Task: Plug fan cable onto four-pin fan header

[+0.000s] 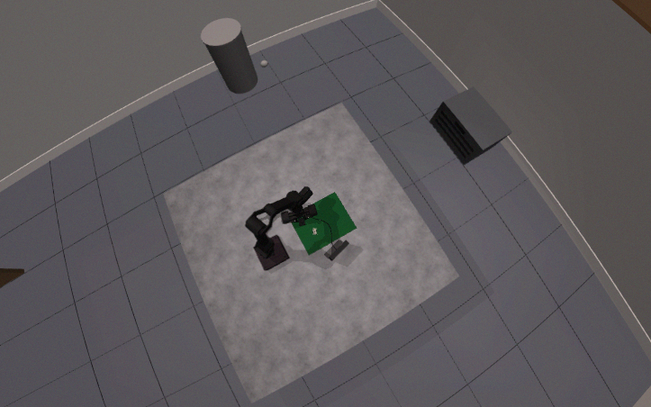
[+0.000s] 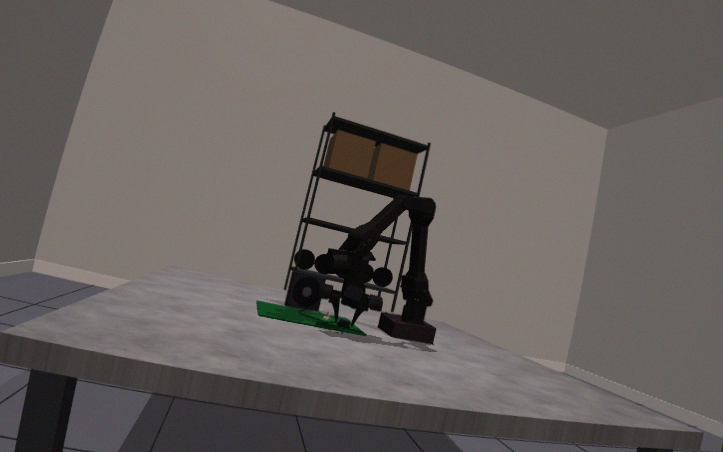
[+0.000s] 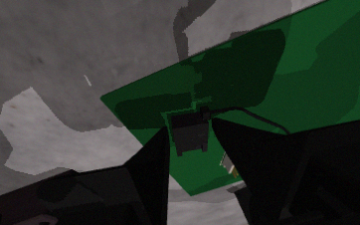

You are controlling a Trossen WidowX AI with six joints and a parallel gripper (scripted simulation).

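The fan's black plug lies on the green board, near the corner by the arm. Its thin cable leaves the plug and runs over the board to the fan. My gripper is partly open and low over the board, with one finger on each side of the plug. Narrow gaps show beside the plug in the wrist view; contact is not visible. The small white header stands apart from the plug, partly hidden by the right finger in the wrist view.
The arm's base stands beside the board on the grey table. The fan stands at another edge of the board. A shelf rack with boxes is far behind.
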